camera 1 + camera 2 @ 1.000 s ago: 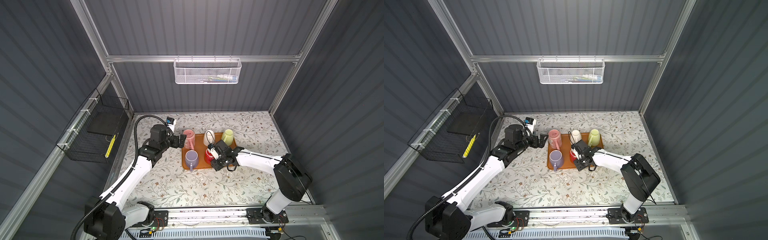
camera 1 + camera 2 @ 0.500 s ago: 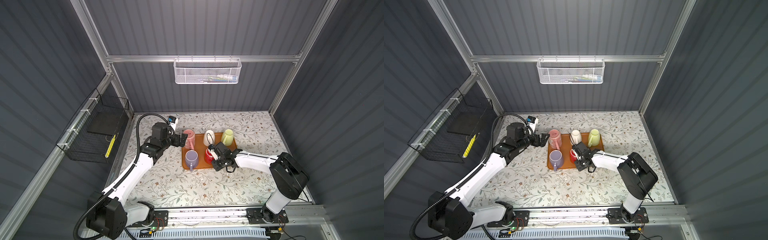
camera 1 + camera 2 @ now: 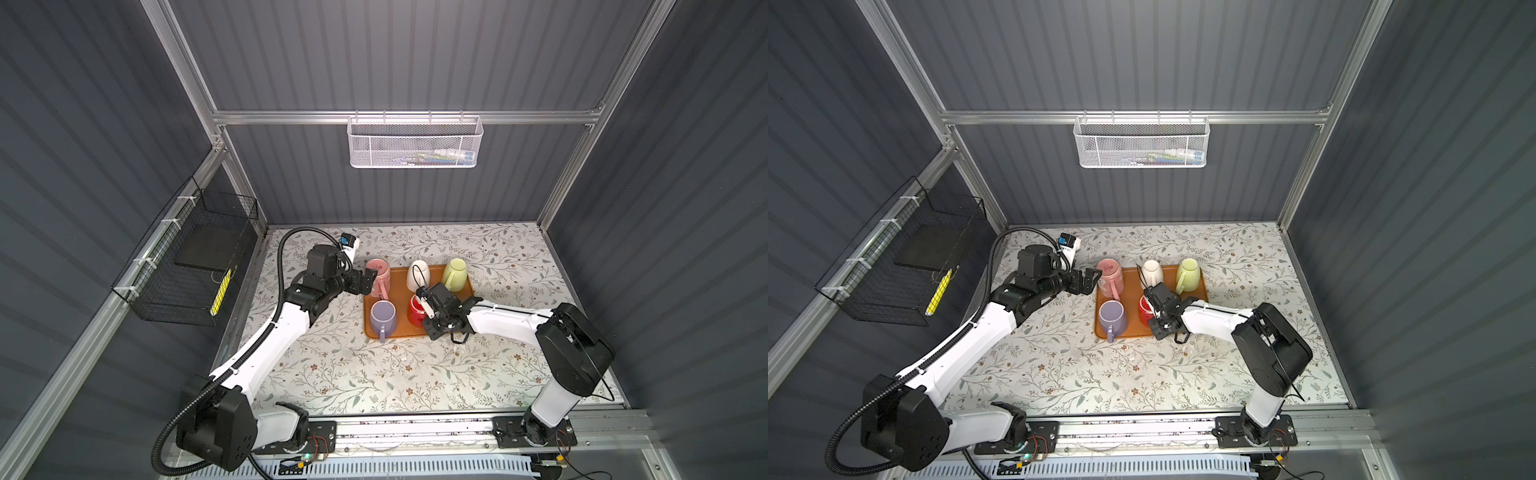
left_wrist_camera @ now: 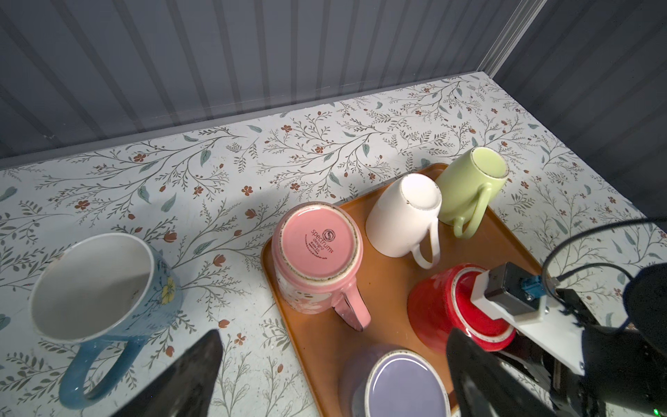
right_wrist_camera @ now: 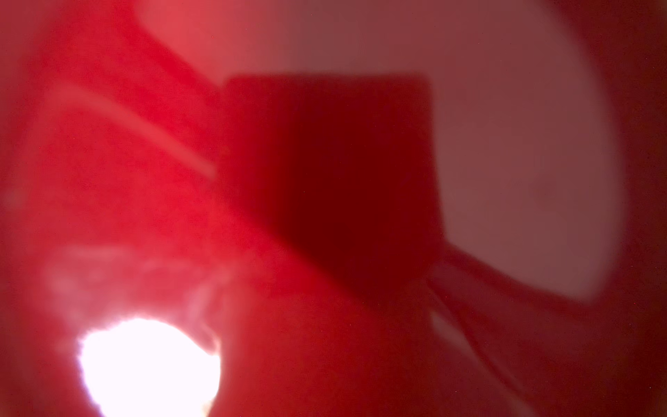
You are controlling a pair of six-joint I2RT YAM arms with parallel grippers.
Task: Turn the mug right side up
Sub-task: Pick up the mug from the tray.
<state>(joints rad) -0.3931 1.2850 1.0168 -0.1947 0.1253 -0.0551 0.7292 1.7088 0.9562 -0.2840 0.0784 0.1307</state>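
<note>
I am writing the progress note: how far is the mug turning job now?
Done: one blue mug stands upright on the table. In hand: the right gripper is at the red mug, which is bottom up; its grip is hidden. To do: pink mug, white mug, green mug and purple mug, all bottom up on the tray.

Floral table (image 4: 252,151) carries an orange tray (image 4: 386,285) and a blue mug (image 4: 104,299).

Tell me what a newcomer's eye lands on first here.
The orange tray in mid-table, crowded with mouth-down mugs: pink mug, white mug, green mug, red mug, purple mug. Next, the right gripper at the red mug, so close that the right wrist view is only red blur. Last, a blue mug, mouth up, on the floral table beside the tray.
</note>
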